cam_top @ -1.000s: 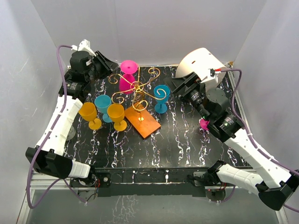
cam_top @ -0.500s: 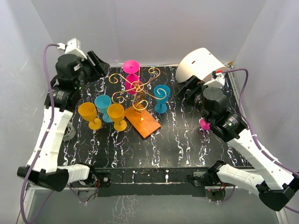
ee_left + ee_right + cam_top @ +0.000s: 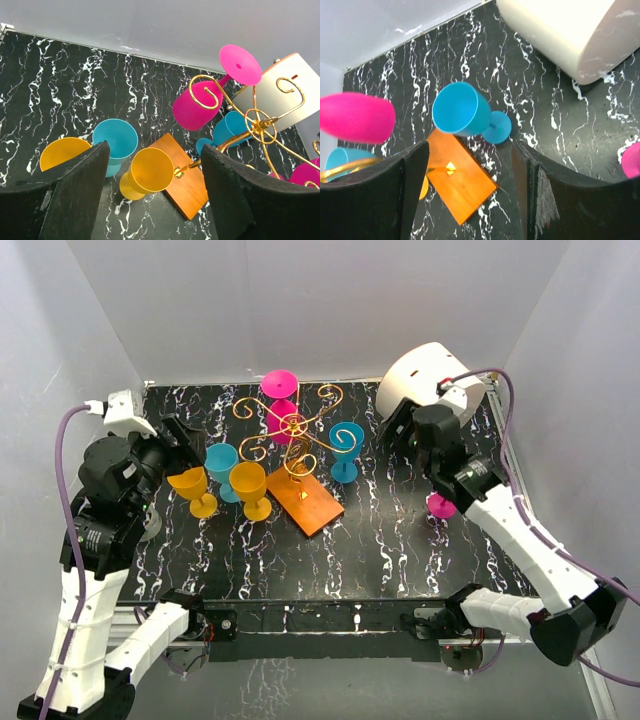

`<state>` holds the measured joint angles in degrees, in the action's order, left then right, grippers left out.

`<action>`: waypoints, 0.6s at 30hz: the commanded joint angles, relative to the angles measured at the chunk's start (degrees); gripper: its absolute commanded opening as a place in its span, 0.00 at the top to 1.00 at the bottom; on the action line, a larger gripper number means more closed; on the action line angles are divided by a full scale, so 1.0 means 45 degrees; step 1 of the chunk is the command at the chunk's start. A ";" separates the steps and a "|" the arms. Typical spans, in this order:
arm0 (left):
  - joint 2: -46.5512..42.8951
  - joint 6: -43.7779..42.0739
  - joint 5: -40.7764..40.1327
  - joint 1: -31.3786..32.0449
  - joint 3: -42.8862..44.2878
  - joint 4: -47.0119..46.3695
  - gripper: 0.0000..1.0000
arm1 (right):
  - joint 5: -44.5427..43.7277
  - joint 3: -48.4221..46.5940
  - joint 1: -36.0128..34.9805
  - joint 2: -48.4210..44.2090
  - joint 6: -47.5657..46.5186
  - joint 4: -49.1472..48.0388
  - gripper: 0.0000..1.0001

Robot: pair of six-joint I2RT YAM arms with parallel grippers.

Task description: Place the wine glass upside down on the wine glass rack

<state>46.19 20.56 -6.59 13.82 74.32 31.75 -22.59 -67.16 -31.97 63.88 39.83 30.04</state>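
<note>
The pink wine glass (image 3: 196, 106) is being carried upside down by the wine glass rack (image 3: 296, 432), at 1 gold curl on the far side, with its foot up and its bowl down. The jaws of the left gripper (image 3: 156, 150) are being held wide apart, with nothing grasped, above a yellow glass (image 3: 147, 172) and a blue glass (image 3: 116, 142). The jaws of the right gripper (image 3: 470, 147) are also released and empty, above another blue glass (image 3: 461, 110) beside the orange base (image 3: 462, 187).

Large white cylinder-like object (image 3: 425, 375) at back right corner of black white-veined table (image 3: 390, 540); white walls (image 3: 320, 300) around.
</note>
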 commanded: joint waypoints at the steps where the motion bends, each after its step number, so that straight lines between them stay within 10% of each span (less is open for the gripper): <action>1: -0.0368 -0.1034 0.0494 -0.0076 -0.0113 -0.0526 0.27 | 0.1662 -0.1693 0.1444 0.0895 -0.0557 -0.0659 0.36; 18: -0.0704 -0.1859 0.2377 -0.0079 -0.0262 -0.2016 0.23 | 0.3737 -0.3702 0.1700 0.5574 -0.2946 0.0741 0.50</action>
<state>42.54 13.65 0.49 13.72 72.29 25.74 -7.33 -78.96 -24.36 87.20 30.37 33.23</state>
